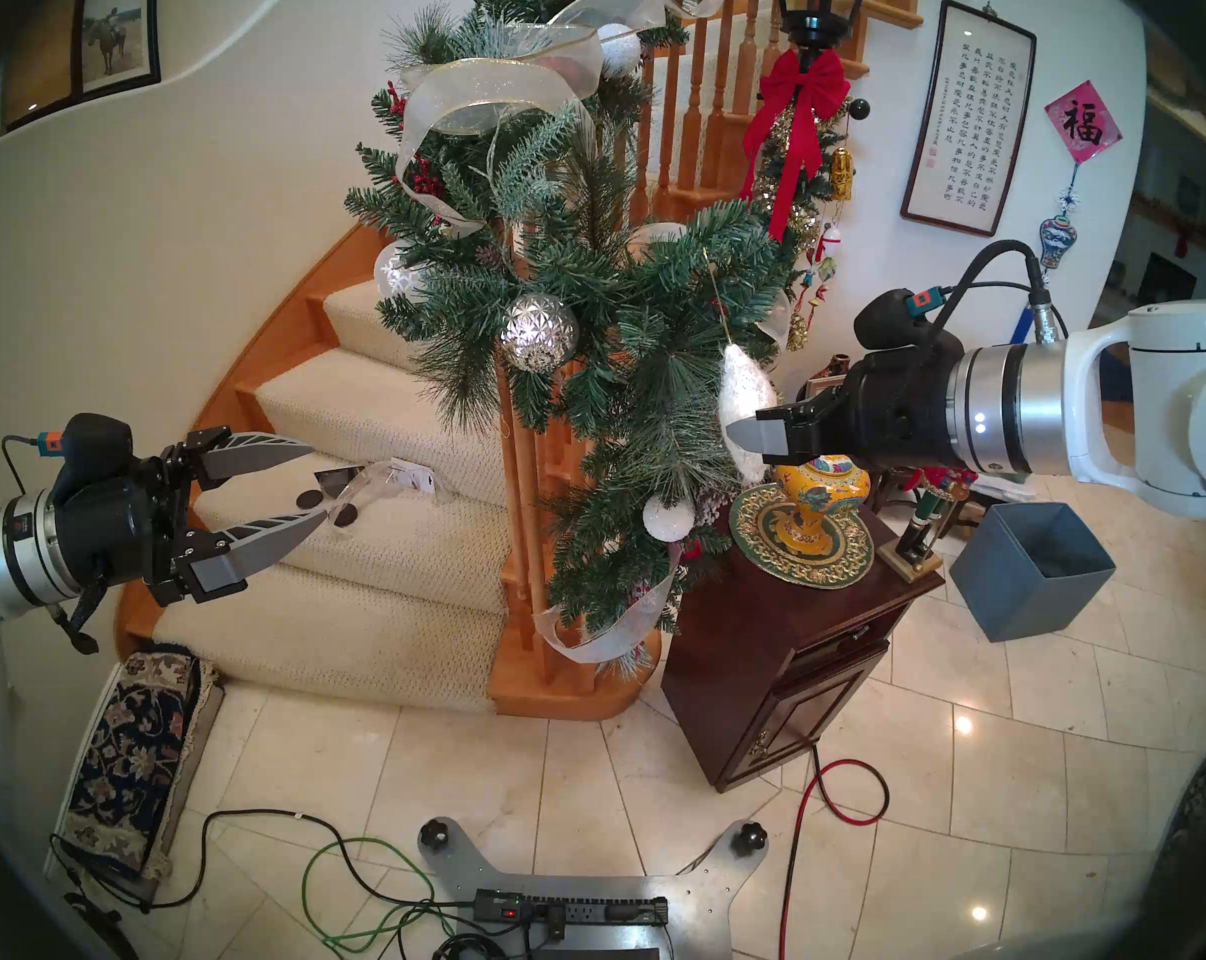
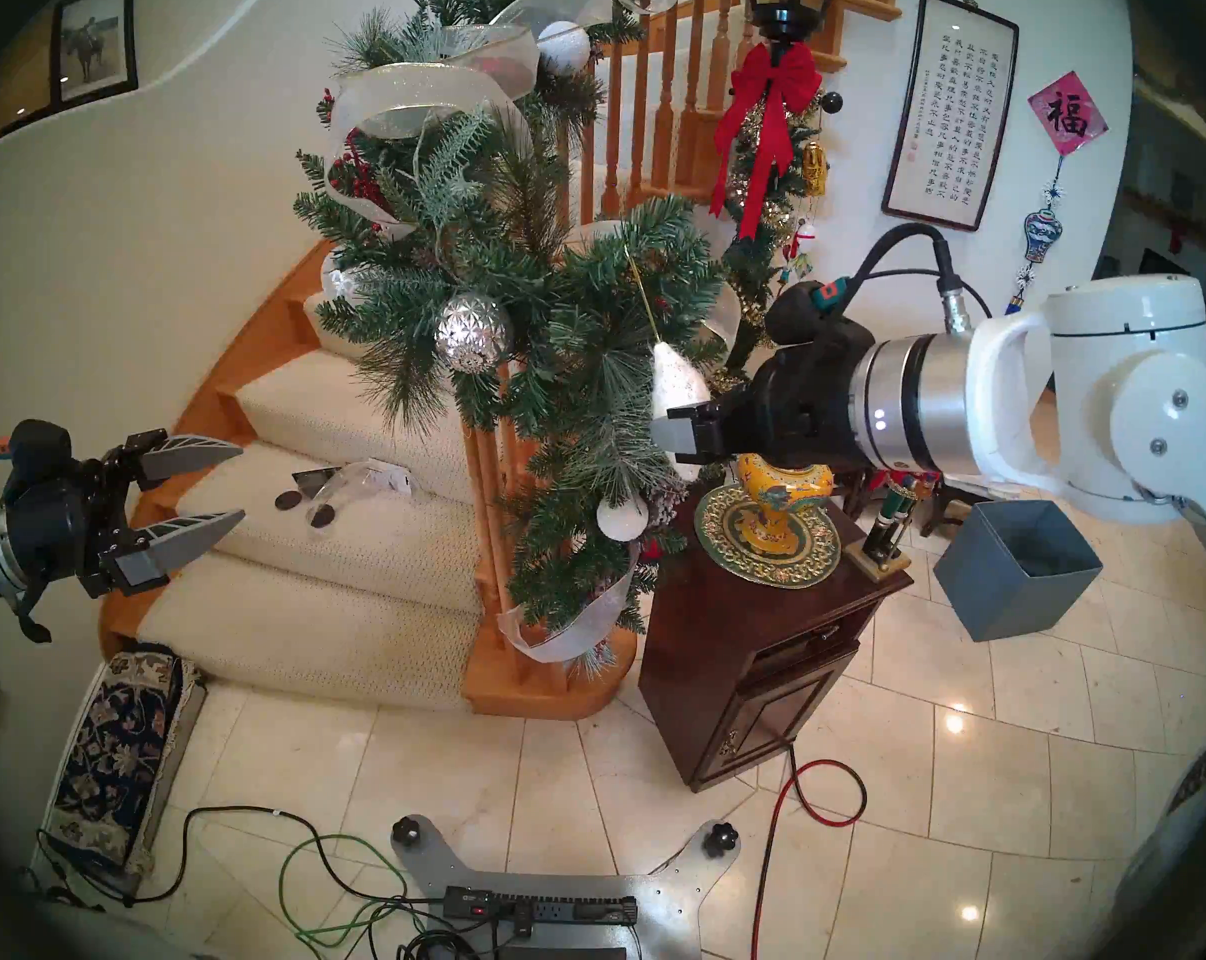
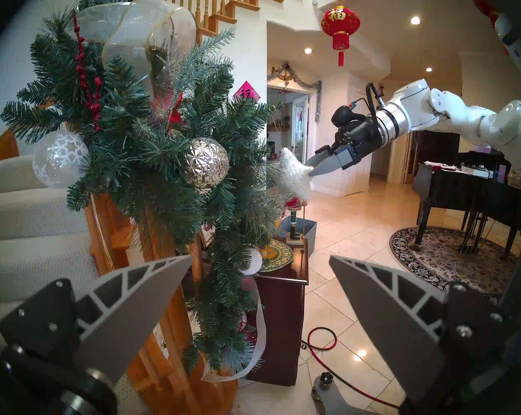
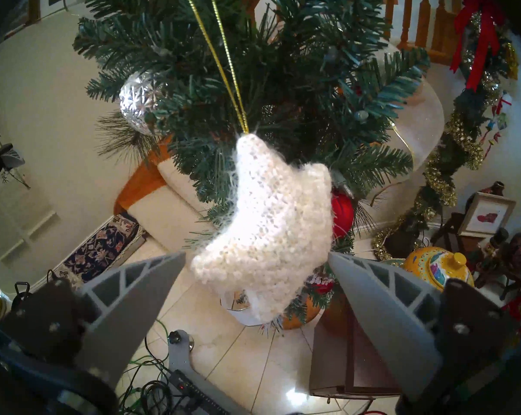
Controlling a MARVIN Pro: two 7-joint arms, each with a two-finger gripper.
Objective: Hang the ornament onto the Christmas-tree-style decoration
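The Christmas-tree-style decoration (image 1: pixel 572 293) winds down the stair rail, and the ornament (image 4: pixel 271 222), a fuzzy white star, dangles by its gold string (image 4: pixel 223 61) from a branch on the garland's right side, just right of the silver ball (image 1: pixel 539 332). With the loop seemingly caught, the step is best finished by drawing straight back without brushing the star or needles. The right gripper (image 4: pixel 256 264) reaches in angled downward, jaws spread apart either side of the star's lower tip; the left gripper (image 1: pixel 288 480) waits open, well left of the garland.
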